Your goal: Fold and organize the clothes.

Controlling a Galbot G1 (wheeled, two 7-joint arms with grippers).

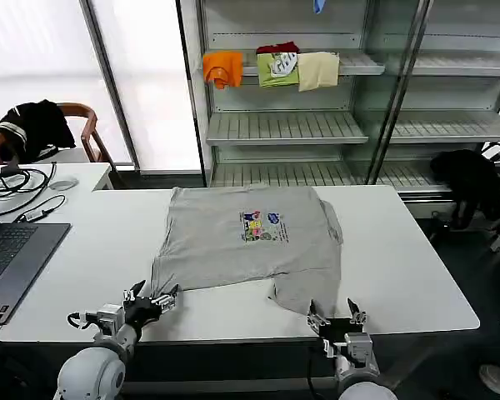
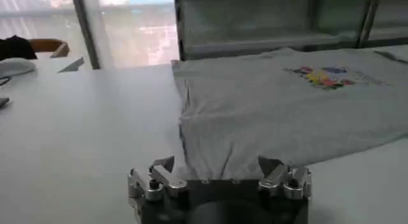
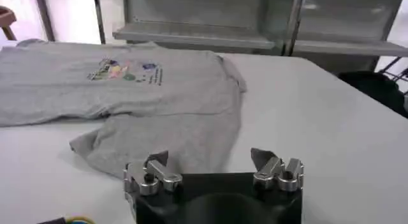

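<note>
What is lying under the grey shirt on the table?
Around the grey shirt only the bare white table shows, so it appears to lie directly on the tabletop. The shirt looks mostly flat, but anything thin beneath the fabric would be covered.

Shirt [image 1: 233, 242]: light grey, plain, with a small multicolour chest print [image 1: 262, 226] in blue, green, yellow and pink.
Table [image 1: 400, 267]: white, unpatterned.
Left tool [image 1: 153, 302]: black body, silver metal fingers [image 2: 156, 176].
Right tool [image 1: 334, 317]: black body, silver metal fingers [image 3: 153, 173].
Shelf unit [image 1: 292, 125]: pale grey-white, ribbed shelves.
Folded garments on the upper shelf: one orange [image 1: 222, 67], one green with a white print [image 1: 278, 68], one cream [image 1: 318, 70], a dark red piece [image 1: 278, 48] behind.
Laptop [image 1: 8, 258]: dark grey.
Chair [image 1: 82, 125]: brown wood, draped with a black garment [image 1: 32, 125].
Dark garment [image 1: 471, 183] at far right: black.
</note>
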